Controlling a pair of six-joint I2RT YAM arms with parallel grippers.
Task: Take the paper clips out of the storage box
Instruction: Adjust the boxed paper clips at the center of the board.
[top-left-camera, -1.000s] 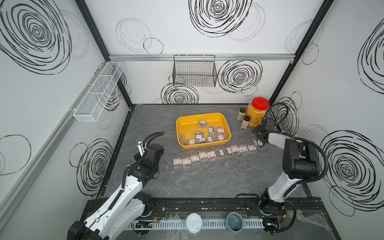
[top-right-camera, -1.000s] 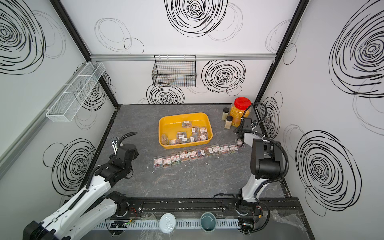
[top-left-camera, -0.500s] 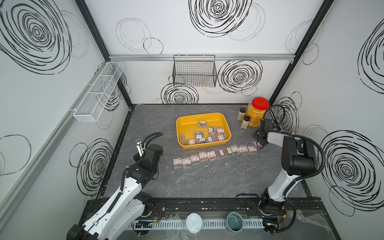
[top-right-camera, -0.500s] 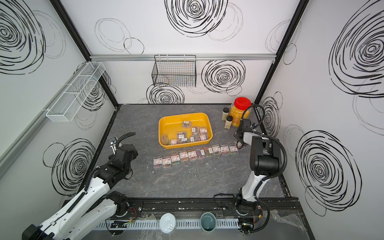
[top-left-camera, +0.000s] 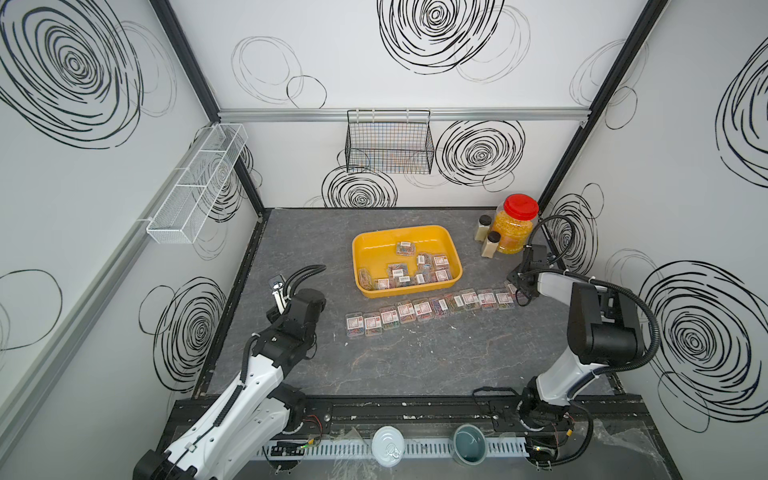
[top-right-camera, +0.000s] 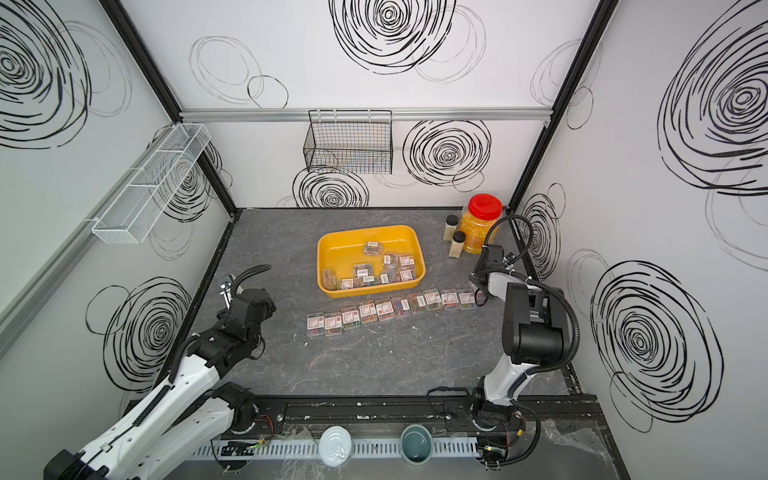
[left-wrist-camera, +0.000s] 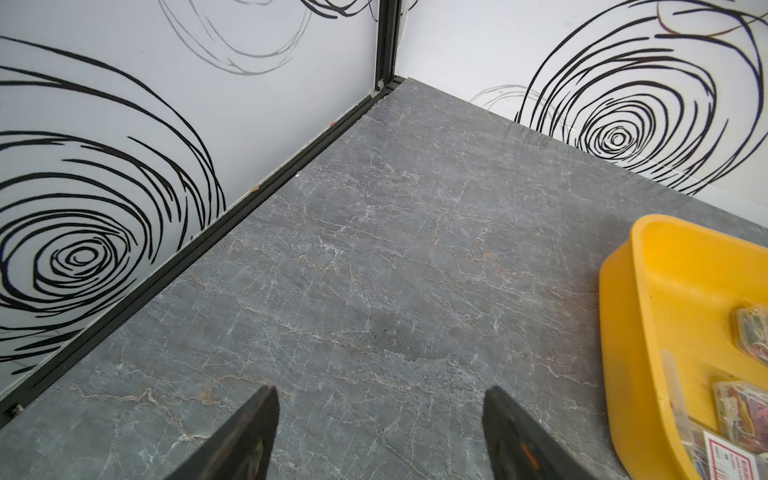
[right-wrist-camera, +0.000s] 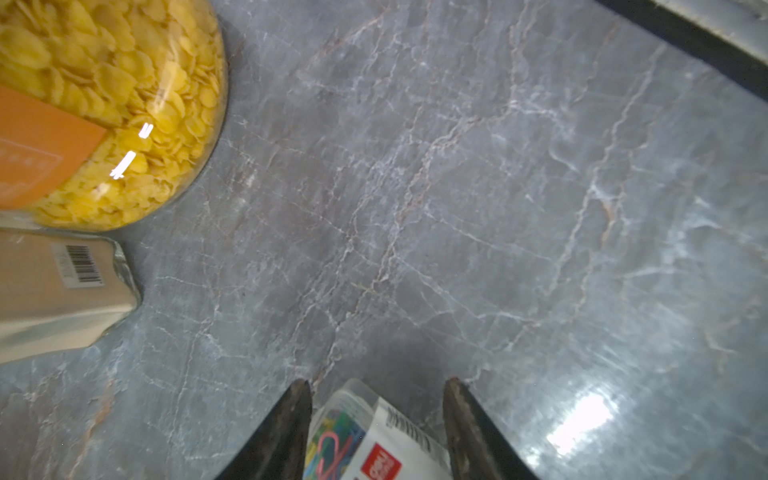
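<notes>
The yellow storage box (top-left-camera: 360, 253) (top-right-camera: 325, 255) sits mid-table with several clear cases of paper clips (top-left-camera: 398, 270) in its near half. Several more cases lie in a row (top-left-camera: 424, 309) (top-right-camera: 384, 309) on the table in front of it. My right gripper (top-left-camera: 517, 286) (right-wrist-camera: 378, 384) is low at the right end of that row, shut on one labelled case (right-wrist-camera: 374, 440) that lies skewed between its fingers. My left gripper (left-wrist-camera: 380, 395) hangs open and empty over bare table left of the box (left-wrist-camera: 623, 311).
A red-lidded jar of yellow flakes (top-left-camera: 515, 230) (right-wrist-camera: 124, 83) and two small bottles (top-left-camera: 484, 226) (right-wrist-camera: 54, 291) stand close behind my right gripper. A black wire basket (top-left-camera: 388, 143) and a white mesh rack (top-left-camera: 195, 187) hang on the walls. A white can and a teal cup sit on the front rail.
My right gripper has come forward and down onto the right end of the row, and its jaws have narrowed around a case. The left arm has shifted only slightly.
</notes>
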